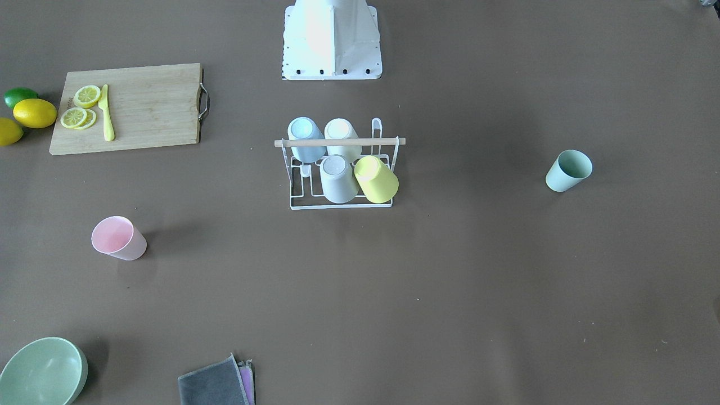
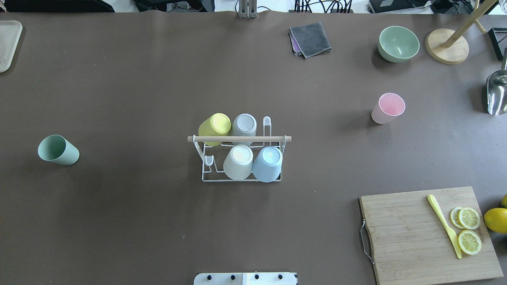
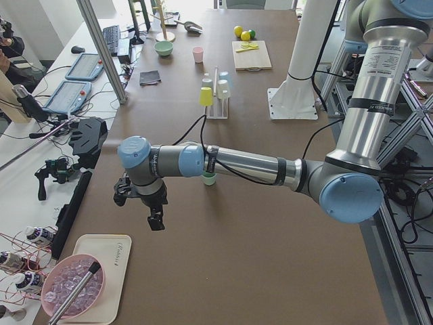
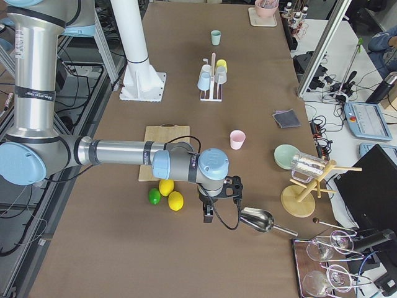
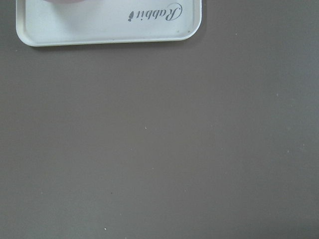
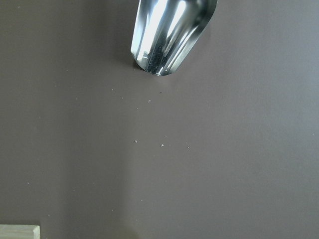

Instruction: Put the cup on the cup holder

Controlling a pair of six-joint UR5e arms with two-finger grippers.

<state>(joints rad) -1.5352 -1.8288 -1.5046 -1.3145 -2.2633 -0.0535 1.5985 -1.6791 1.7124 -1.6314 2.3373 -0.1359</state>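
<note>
The white wire cup holder [image 2: 239, 139] with a wooden rod handle stands mid-table, also in the front view [image 1: 340, 142]. Several cups sit upside down on its prongs: yellow, grey, cream and blue. A green cup [image 2: 58, 150] stands alone on the robot's left side, also in the front view [image 1: 568, 171]. A pink cup [image 2: 387, 108] stands alone on the right side. My left gripper [image 3: 155, 218] hangs over the table's left end near a white tray. My right gripper [image 4: 208, 214] hangs over the right end by a metal scoop. I cannot tell whether either gripper is open or shut.
A wooden cutting board [image 2: 416, 237] carries lemon slices and a yellow knife, with lemons and a lime [image 1: 22, 109] beside it. A green bowl [image 2: 398, 43], a folded grey cloth [image 2: 310, 38], a metal scoop [image 2: 497, 93], a wooden stand [image 2: 446, 46] and a white tray [image 5: 109, 22] lie around the edges.
</note>
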